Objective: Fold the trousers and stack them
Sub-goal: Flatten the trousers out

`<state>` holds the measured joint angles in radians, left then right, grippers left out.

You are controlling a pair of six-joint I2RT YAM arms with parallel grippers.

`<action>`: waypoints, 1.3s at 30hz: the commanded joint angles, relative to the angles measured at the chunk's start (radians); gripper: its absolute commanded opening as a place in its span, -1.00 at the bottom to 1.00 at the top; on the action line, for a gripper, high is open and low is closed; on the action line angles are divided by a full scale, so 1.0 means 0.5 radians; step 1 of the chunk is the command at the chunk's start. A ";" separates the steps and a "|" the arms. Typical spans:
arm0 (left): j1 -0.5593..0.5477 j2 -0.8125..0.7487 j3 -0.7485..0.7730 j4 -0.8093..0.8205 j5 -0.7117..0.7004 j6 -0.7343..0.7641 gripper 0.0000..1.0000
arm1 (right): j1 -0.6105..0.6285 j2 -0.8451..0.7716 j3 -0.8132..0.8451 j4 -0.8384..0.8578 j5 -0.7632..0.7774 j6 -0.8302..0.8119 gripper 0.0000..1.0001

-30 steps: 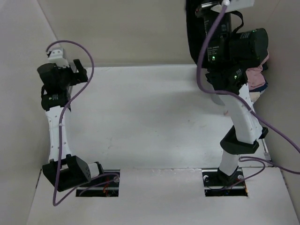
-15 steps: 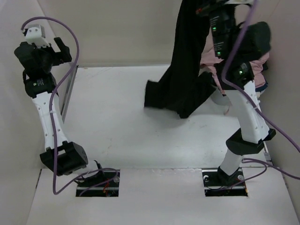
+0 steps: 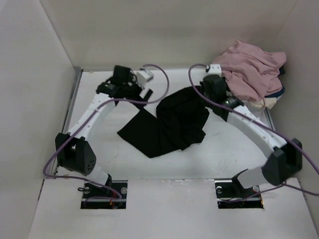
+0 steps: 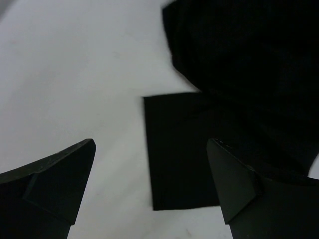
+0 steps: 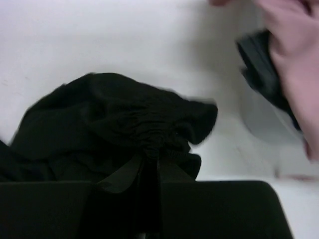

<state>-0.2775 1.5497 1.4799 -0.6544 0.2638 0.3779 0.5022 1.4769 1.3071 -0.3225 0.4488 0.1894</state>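
The left arm reaches across the table [image 3: 107, 149] toward the far middle, and the left gripper [image 3: 143, 94] hangs well above the table, by the far edge of the near-left part of the trousers [image 3: 169, 122]. In the left wrist view that gripper [image 4: 150, 144] has its fingers [image 4: 55, 184] spread wide with nothing between them. Below the gap lie bare table [image 4: 75, 74] and a flat leg end of the trousers [image 4: 184, 159], its left edge straight and its lower edge squared off.

From above, the trousers lie in the middle of the table, between the two grippers. Their long axis runs on a diagonal from near-left to far-right. The flat leg end points toward the near-left. The cloth grows thicker and more bunched toward the far-right end.

The right gripper [image 3: 203, 99] meets that bunched far-right end. In the right wrist view its fingers [image 5: 209, 209] are closed on a pinch of the trousers [image 5: 109, 119]. The black cloth is gathered into puckers where it enters the fingers, and rises in a rumpled mound just beyond them.

At the far right corner a pink garment [image 3: 251, 69] lies heaped, just beside the right wrist. Navy and cream cloth [image 3: 275, 97] shows under its near edge. In the right wrist view the pink garment [image 5: 294, 59] fills the upper right, blurred, with a dark fold beside it that is too soft to make out.
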 commanded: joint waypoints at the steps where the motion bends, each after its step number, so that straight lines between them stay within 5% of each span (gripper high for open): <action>1: -0.130 0.024 -0.177 -0.191 -0.107 0.235 1.00 | 0.043 -0.545 -0.214 0.225 0.295 0.090 -0.94; 5: -0.097 -0.007 -0.297 -0.265 0.275 0.174 1.00 | 0.043 -0.812 -0.405 0.249 0.379 0.228 -0.95; 8: -0.274 -0.028 -0.425 -0.424 0.387 0.373 1.00 | -0.012 -0.867 -0.372 0.255 0.406 0.213 -0.94; 13: -0.517 -0.056 -0.858 -0.239 0.017 0.714 1.00 | -0.138 -0.910 -0.225 0.292 0.342 0.186 -0.93; 23: -0.670 0.315 -1.067 0.385 -0.408 0.527 0.99 | -0.070 -0.978 -0.230 0.332 0.333 0.143 -0.90; 27: -0.671 0.437 -0.975 0.468 -0.371 0.343 0.50 | -0.052 -1.027 -0.249 0.317 0.348 0.130 -0.90; 31: -0.680 0.527 -1.008 0.465 -0.337 0.309 -0.76 | -0.049 -1.058 -0.243 0.332 0.366 0.124 -0.90; 32: -0.677 0.515 -1.030 0.474 -0.350 0.294 -0.90 | -0.046 -1.052 -0.224 0.332 0.363 0.124 -0.90; 36: -0.420 0.224 -0.978 0.447 -0.423 0.208 -1.00 | 0.043 -0.939 -0.120 0.338 0.296 0.097 -0.94; 39: 0.091 -0.080 -0.679 0.337 -0.426 0.150 -1.00 | 0.178 -0.810 -0.007 0.372 0.235 0.014 -1.00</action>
<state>-0.4416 1.6714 1.0218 -0.4728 0.1093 0.5003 0.5388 1.0340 1.2240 -0.2234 0.6018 0.2371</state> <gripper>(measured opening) 0.023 0.095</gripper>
